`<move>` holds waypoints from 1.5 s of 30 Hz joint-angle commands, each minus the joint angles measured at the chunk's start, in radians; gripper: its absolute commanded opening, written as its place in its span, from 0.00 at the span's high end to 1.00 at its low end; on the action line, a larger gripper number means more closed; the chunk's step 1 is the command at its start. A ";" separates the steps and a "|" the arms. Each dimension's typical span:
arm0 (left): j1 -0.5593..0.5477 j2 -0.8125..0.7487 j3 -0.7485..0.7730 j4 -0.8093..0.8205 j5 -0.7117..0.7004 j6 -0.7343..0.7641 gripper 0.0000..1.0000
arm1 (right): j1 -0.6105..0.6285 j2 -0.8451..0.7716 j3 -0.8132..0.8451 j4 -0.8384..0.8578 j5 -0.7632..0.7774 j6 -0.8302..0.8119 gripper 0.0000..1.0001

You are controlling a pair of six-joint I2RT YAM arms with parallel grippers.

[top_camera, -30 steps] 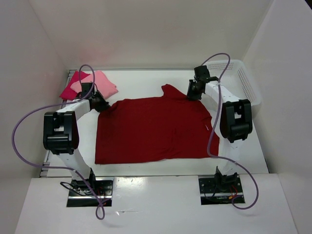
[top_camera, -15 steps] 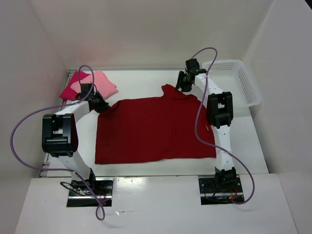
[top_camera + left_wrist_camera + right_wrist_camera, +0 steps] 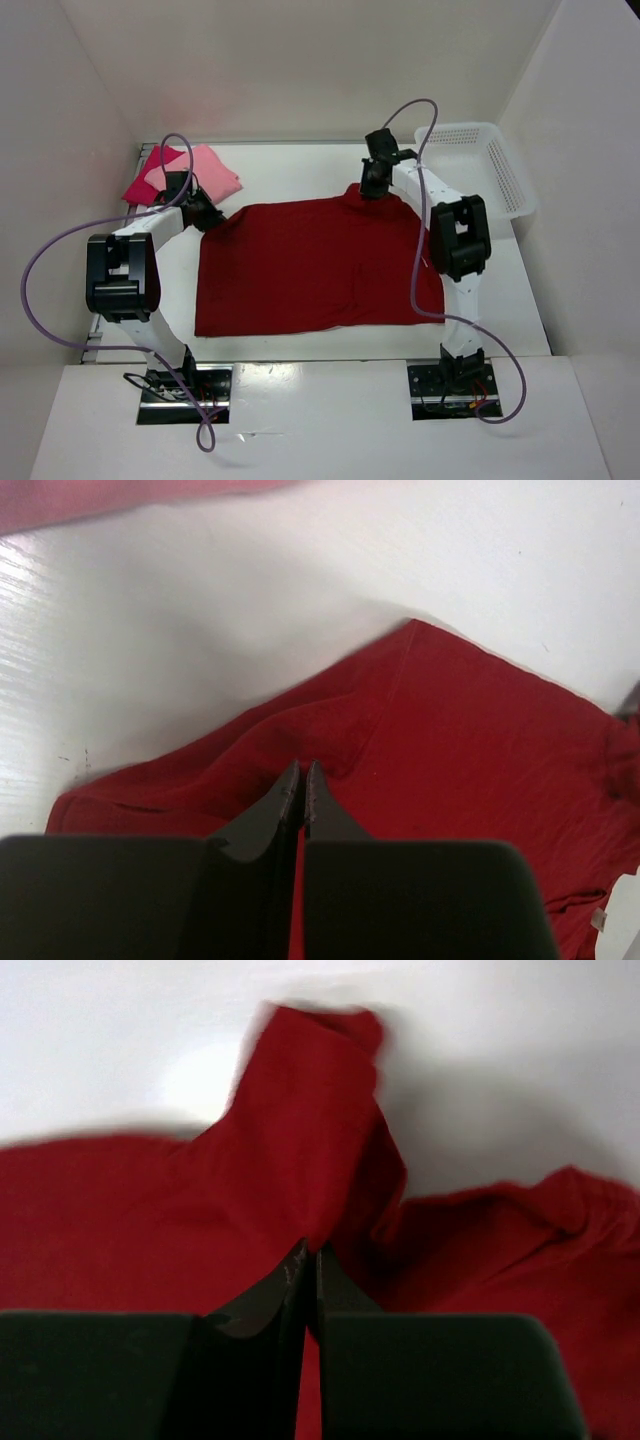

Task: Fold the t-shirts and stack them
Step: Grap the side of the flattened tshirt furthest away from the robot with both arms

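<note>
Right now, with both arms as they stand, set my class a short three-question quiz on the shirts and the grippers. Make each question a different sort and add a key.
1. True or false: the dark red t-shirt is already folded into a small square.
2. Where do the crimson-pink shirt and the light pink shirt lie? A: at the far left. B: at the near right. C: on top of the dark red t-shirt.
3. Fill in: the left gripper and the right gripper are each shut on the far edge of the ____.

Key
1. False; it lies spread out.
2. A.
3. Dark red t-shirt.
</note>
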 commanded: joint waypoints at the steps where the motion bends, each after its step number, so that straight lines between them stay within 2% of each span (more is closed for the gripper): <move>1: 0.002 -0.036 -0.009 0.033 0.011 -0.012 0.99 | 0.125 -0.249 -0.146 0.025 0.178 0.053 0.90; 5: 0.002 -0.045 -0.029 0.042 0.021 -0.021 0.99 | 0.189 -0.397 -0.487 0.107 0.147 0.182 0.80; 6: 0.002 -0.055 -0.029 0.042 0.021 -0.021 0.99 | 0.189 -0.418 -0.536 0.144 0.122 0.194 0.71; 8: 0.002 -0.055 -0.029 0.042 0.021 -0.021 0.99 | 0.189 -0.483 -0.651 0.166 0.095 0.208 0.62; 10: 0.002 -0.064 -0.029 0.033 0.021 -0.012 0.99 | 0.189 -0.545 -0.693 0.175 0.082 0.208 0.57; 12: 0.002 -0.082 -0.040 0.024 0.011 -0.012 0.99 | 0.189 -0.579 -0.693 0.132 0.082 0.172 0.55; 14: 0.002 -0.094 -0.040 0.024 0.002 -0.012 0.99 | 0.163 -0.638 -0.670 0.089 0.082 0.147 0.55; 16: 0.002 -0.104 -0.051 0.024 0.002 -0.012 0.99 | 0.108 -0.668 -0.633 0.089 0.047 0.138 0.66; 19: 0.002 -0.113 -0.060 0.024 0.011 -0.012 0.99 | 0.063 -0.638 -0.581 0.109 -0.016 0.119 0.89; 21: 0.002 -0.113 -0.069 0.034 0.011 -0.021 0.99 | 0.063 -0.561 -0.554 0.134 -0.050 0.110 0.89; 23: 0.002 -0.113 -0.069 0.034 0.011 -0.021 0.99 | 0.063 -0.465 -0.495 0.152 -0.114 0.098 0.79; 25: 0.002 -0.113 -0.069 0.034 0.011 -0.021 0.99 | 0.063 -0.400 -0.416 0.164 -0.171 0.069 0.61; 26: 0.002 -0.113 -0.069 0.034 0.011 -0.021 0.99 | 0.063 -0.338 -0.390 0.164 -0.185 0.057 0.60; 33: 0.002 -0.082 -0.058 0.044 0.021 -0.021 0.99 | 0.063 -0.094 -0.166 0.137 -0.202 -0.002 0.60; 39: 0.002 -0.055 -0.037 0.044 0.021 -0.021 1.00 | 0.063 -0.034 -0.083 0.117 -0.183 -0.020 0.59; 45: 0.002 -0.044 -0.028 0.044 0.010 -0.021 1.00 | 0.063 -0.011 -0.072 0.117 -0.134 -0.040 0.54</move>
